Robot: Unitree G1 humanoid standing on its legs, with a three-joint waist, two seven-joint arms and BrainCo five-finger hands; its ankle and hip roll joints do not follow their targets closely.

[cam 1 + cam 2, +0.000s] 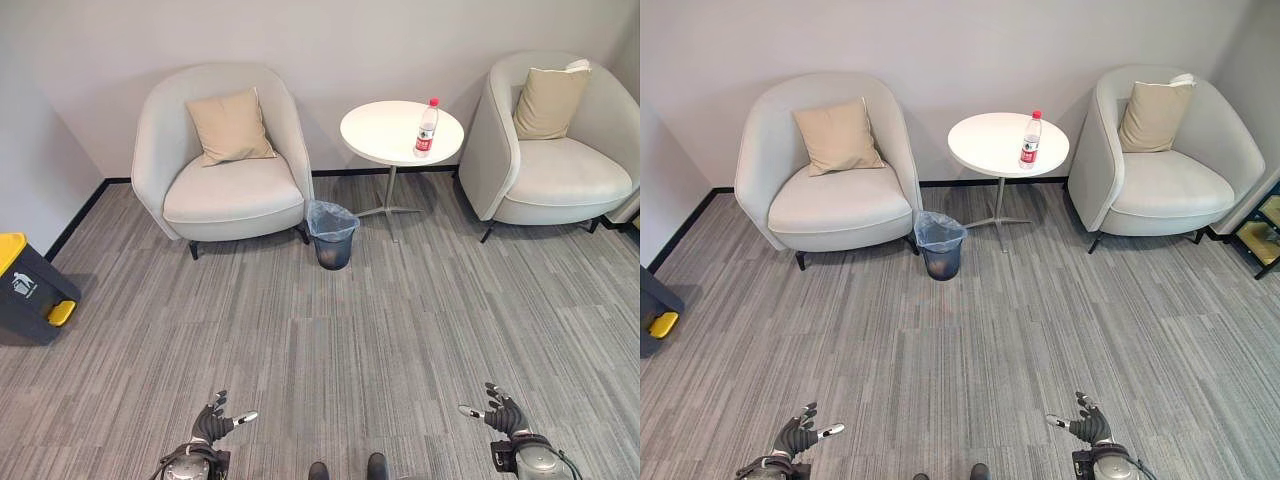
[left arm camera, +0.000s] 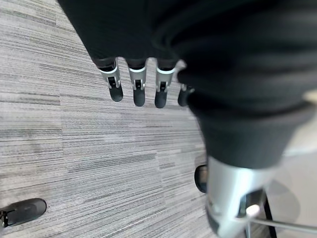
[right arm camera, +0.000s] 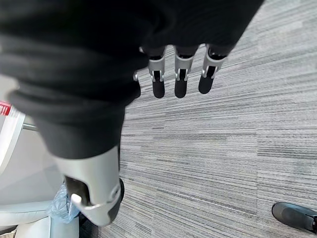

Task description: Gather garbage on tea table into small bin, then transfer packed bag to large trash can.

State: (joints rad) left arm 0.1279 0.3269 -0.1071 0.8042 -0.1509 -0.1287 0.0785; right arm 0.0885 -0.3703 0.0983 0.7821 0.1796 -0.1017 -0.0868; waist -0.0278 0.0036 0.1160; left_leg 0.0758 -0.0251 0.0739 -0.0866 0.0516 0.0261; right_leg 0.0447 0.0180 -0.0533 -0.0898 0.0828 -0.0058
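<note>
A clear plastic bottle (image 1: pixel 427 128) with a red cap and red label stands upright on the round white tea table (image 1: pixel 385 130) between two armchairs. A small dark bin (image 1: pixel 332 234) lined with a bluish plastic bag sits on the carpet just left of the table's foot. The large grey trash can (image 1: pixel 28 288) with a yellow lid stands at the far left by the wall. My left hand (image 1: pixel 213 423) and right hand (image 1: pixel 504 413) hang low at the near edge, far from the table, both open with straight fingers (image 2: pixel 136 87) and nothing in them.
A beige armchair (image 1: pixel 222 150) with a tan cushion stands left of the table, a second armchair (image 1: pixel 555 140) to its right. Grey striped carpet stretches between me and the furniture. A dark shelf edge (image 1: pixel 1265 230) shows at far right.
</note>
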